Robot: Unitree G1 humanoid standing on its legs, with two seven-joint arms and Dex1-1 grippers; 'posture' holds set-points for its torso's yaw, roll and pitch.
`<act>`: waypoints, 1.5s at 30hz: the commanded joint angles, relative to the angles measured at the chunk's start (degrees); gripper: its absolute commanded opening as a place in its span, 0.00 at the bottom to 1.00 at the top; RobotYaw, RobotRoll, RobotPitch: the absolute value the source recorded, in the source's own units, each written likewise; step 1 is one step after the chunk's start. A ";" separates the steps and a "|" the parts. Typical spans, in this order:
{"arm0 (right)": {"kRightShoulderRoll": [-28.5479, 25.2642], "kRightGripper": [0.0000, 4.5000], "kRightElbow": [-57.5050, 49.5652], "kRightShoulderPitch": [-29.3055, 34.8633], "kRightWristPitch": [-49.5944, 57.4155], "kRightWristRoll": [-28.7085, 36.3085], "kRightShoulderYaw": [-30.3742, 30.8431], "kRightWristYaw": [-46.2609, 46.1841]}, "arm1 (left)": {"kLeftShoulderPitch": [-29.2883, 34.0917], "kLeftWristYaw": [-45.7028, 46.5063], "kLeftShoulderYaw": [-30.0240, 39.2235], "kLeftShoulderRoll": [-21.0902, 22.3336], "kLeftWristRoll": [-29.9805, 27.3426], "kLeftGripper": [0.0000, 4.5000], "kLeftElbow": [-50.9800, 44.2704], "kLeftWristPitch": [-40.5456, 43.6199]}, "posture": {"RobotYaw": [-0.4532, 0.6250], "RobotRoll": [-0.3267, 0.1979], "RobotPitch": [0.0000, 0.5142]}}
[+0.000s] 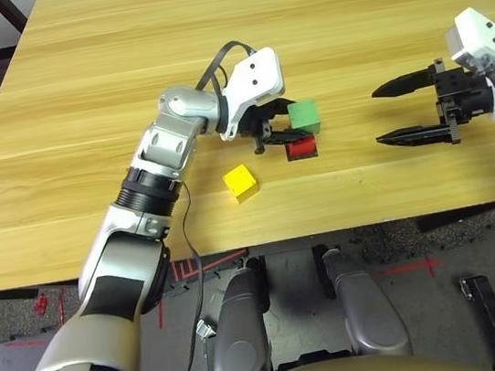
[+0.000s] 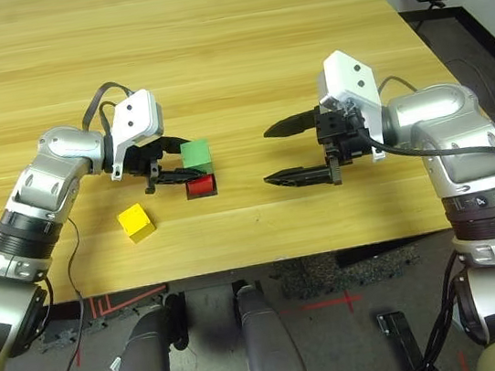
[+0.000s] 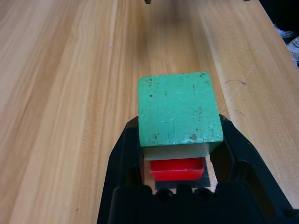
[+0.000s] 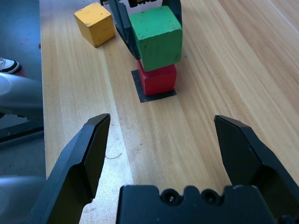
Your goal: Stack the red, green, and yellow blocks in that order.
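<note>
Left gripper (image 4: pixel 148 18) fingers clamped on light green matte cube (image 4: pixel 155 35), over bright red cube (image 4: pixel 158 79). Right gripper (image 2: pixel 293 151) fingers apart. Bright yellow cube (image 1: pixel 240 181): light, rigid; grip opposite flat faces.

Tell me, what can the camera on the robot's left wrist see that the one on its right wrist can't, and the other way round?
The left wrist view looks down on the green block's scuffed top from between the left gripper's fingers. The right wrist view shows the yellow block lying apart on the table, and the right gripper open and holding nothing. Both show the green block held just above the red block, which sits on a black patch.
</note>
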 commanded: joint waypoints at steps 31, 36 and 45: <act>1.01 1.00 0.68 -0.08 -1.06 -0.23 0.38 -0.71 | 0.90 -0.70 -0.38 -1.14 2.57 0.74 3.51 -1.75 | 0.65 0.74 0.53; 1.30 1.00 0.82 -0.24 -1.15 -0.27 0.48 -0.79 | 0.65 -0.52 -0.16 -0.94 3.21 0.99 4.06 -1.95 | 0.65 0.74 0.53; 1.85 1.00 1.78 -0.87 -1.65 -0.70 0.87 -0.72 | 0.93 -3.43 0.07 2.86 3.90 0.99 2.68 -1.41 | 0.66 0.74 0.52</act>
